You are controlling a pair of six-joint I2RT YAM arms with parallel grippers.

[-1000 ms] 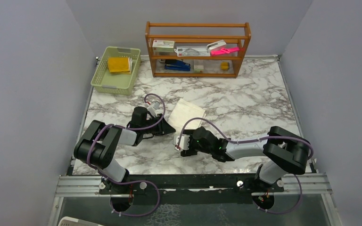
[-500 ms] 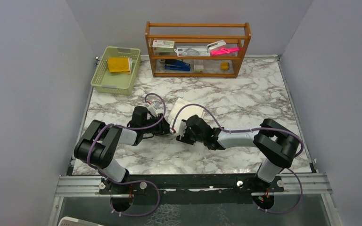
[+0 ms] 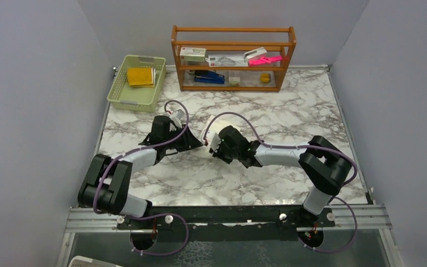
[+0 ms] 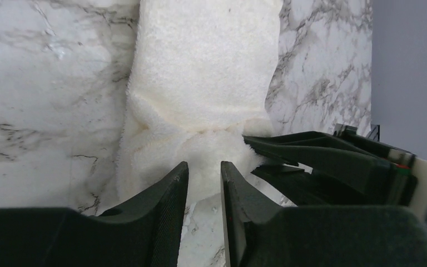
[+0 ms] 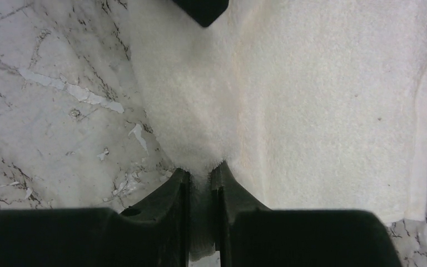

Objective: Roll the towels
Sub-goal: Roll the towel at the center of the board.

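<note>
In the green basket [image 3: 136, 83] at the table's far left corner, a folded mustard-yellow towel [image 3: 140, 76]. On the wooden shelf [image 3: 233, 58] just beside it, small boxes [image 3: 193, 53] and a pink item [image 3: 266, 59]. Mid-table, the cream towel [image 4: 200, 83], bunched between both arms. Left gripper [image 4: 203, 167] nearly closed, empty just above it. Right gripper [image 5: 200, 169] clamped narrow on its edge. Bare marble table [image 3: 289, 128] to the right and toward the bases. Grey walls [image 3: 33, 111] close on both sides.
</note>
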